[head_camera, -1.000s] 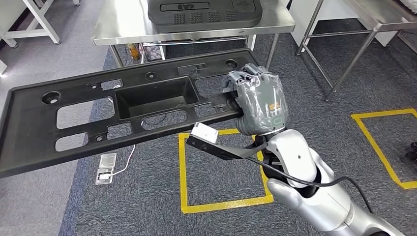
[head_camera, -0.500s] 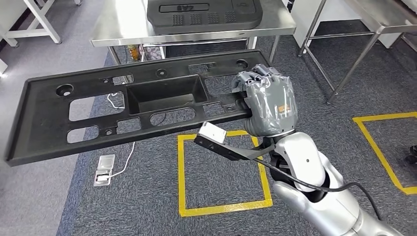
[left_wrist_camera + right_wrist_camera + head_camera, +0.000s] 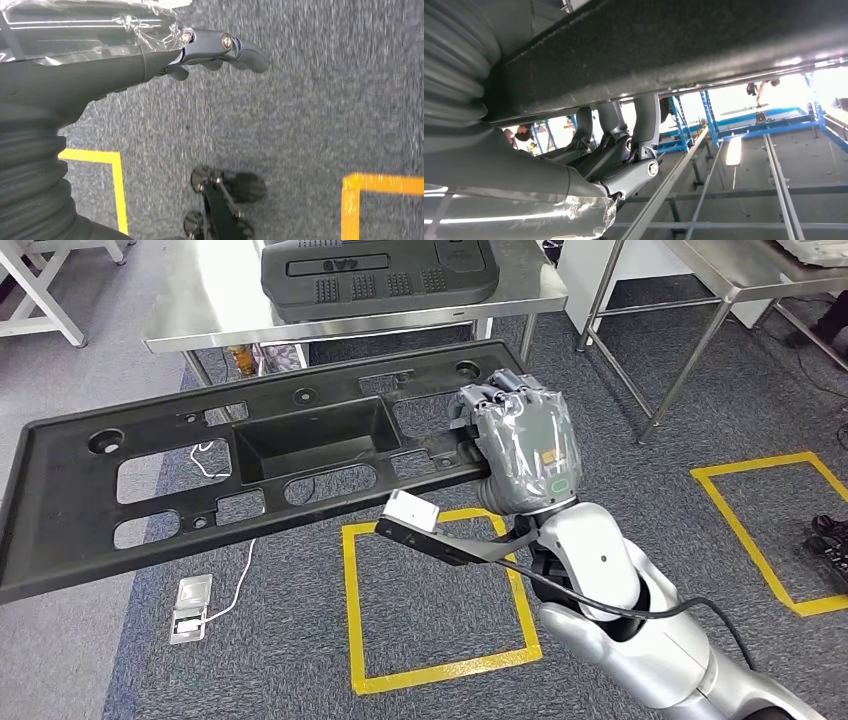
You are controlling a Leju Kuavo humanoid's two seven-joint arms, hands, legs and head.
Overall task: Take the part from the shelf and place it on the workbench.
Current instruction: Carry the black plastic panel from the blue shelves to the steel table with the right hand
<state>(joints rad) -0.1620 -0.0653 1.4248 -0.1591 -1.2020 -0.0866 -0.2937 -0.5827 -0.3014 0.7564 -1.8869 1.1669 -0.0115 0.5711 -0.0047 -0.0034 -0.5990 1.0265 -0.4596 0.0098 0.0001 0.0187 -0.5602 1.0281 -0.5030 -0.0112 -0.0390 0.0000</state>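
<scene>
A long black plastic panel (image 3: 60,500) with several cut-outs and a deep middle recess hangs level over the floor in the head view. My right hand (image 3: 520,445) grips its right end. In the right wrist view its fingers (image 3: 644,125) curl around the panel's edge (image 3: 674,45). The steel workbench (image 3: 200,290) stands just beyond the panel, with another black moulded part (image 3: 380,275) lying on it. My left hand (image 3: 125,50) hangs over grey carpet with its fingers loosely out and nothing in it.
A yellow taped square (image 3: 350,610) marks the carpet below my right arm, and a second one (image 3: 740,530) lies to the right. Another steel table (image 3: 740,270) stands at the far right. A white floor box (image 3: 190,595) with a cable lies under the panel.
The whole picture has shifted, so the camera moved: the workbench now sits further left in the view. The panel stays in my right hand's grip.
</scene>
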